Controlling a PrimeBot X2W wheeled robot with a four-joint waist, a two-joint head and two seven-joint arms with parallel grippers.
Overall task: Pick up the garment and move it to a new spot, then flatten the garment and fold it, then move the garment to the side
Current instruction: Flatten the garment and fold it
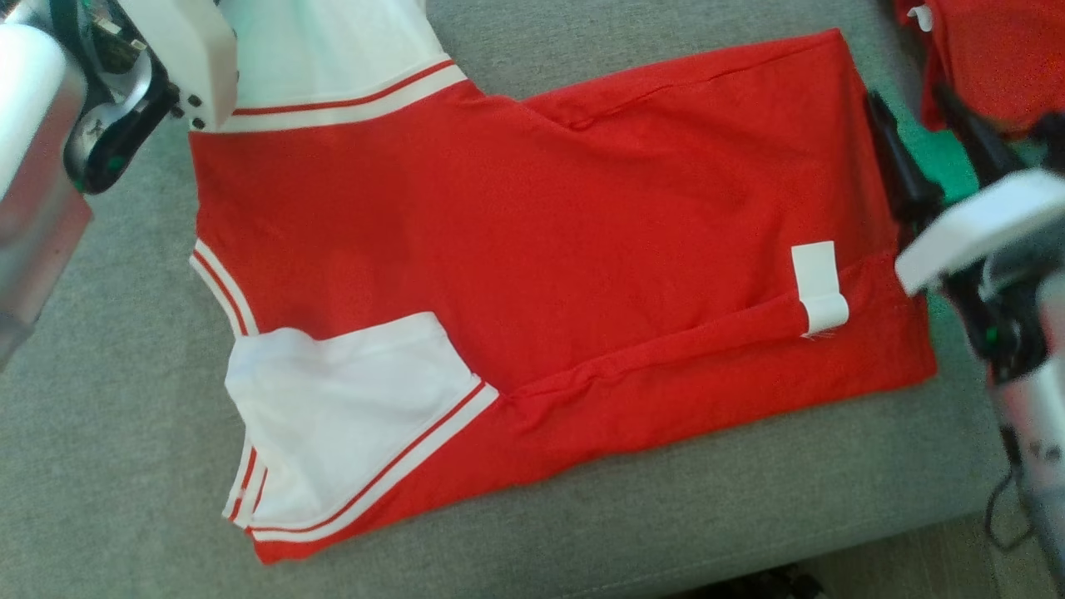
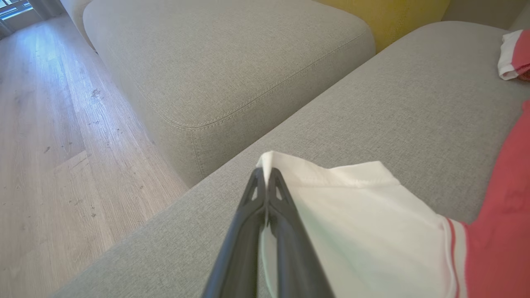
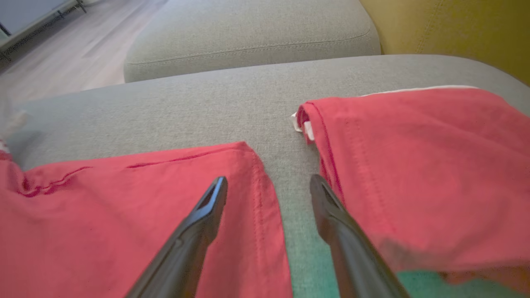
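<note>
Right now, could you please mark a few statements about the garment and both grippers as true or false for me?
1. The left gripper has its jaws shut on a corner of the white sleeve. True.
2. The right gripper has its jaws shut on the red garment. False: they stand open, holding nothing.
3. The red garment lies on a wooden table. False: it lies on a grey cushion.
4. A second red garment lies beside it, near the right gripper. True.
</note>
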